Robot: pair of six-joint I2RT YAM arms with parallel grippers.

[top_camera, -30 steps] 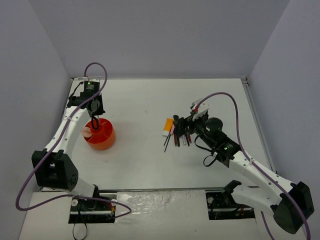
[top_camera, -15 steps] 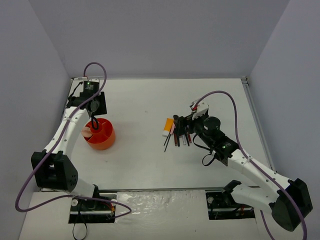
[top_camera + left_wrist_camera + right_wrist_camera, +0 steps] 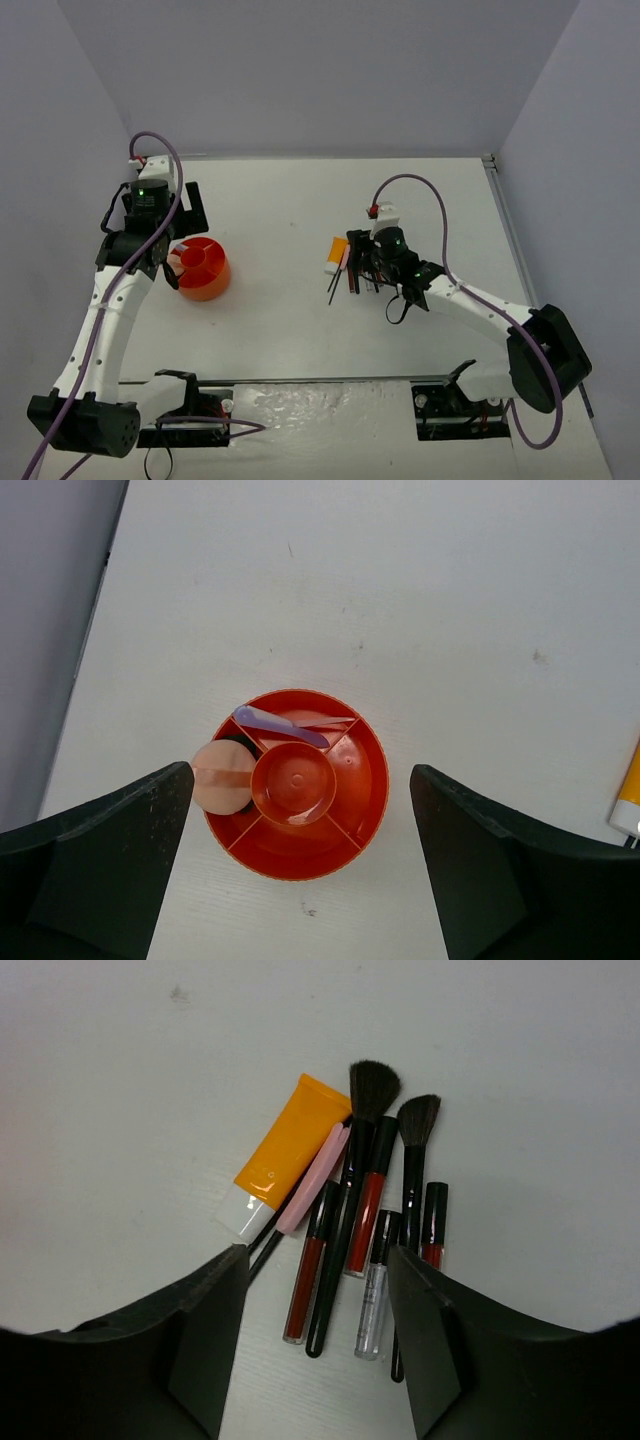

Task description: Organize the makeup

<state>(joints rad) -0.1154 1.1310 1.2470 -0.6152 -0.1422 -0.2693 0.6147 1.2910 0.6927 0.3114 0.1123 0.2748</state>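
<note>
The makeup (image 3: 345, 1225) lies in a loose pile on the white table: an orange-white tube (image 3: 280, 1155), a pale pink stick (image 3: 315, 1180), two black brushes (image 3: 372, 1090), red lip gloss tubes (image 3: 305, 1280) and a clear one (image 3: 375, 1300). My right gripper (image 3: 316, 1260) hangs open right over this pile (image 3: 350, 268), its fingers straddling the gloss tubes and a brush handle. A pale pink puff (image 3: 222, 777) rests on the left rim of the orange divided tub (image 3: 370, 810), with a purple stick (image 3: 280, 725) in a back compartment. My left gripper (image 3: 300, 775) hovers wide open above the tub.
The tub (image 3: 215, 285) stands at the left of the table, the pile at centre right. Grey walls close in the table on the left, back and right. The orange-white tube (image 3: 628, 795) shows at the right edge of the left wrist view.
My left gripper has opened and risen higher above the tub, its arm swinging back and left. My right gripper has dropped closer onto the pile and its jaws have narrowed.
</note>
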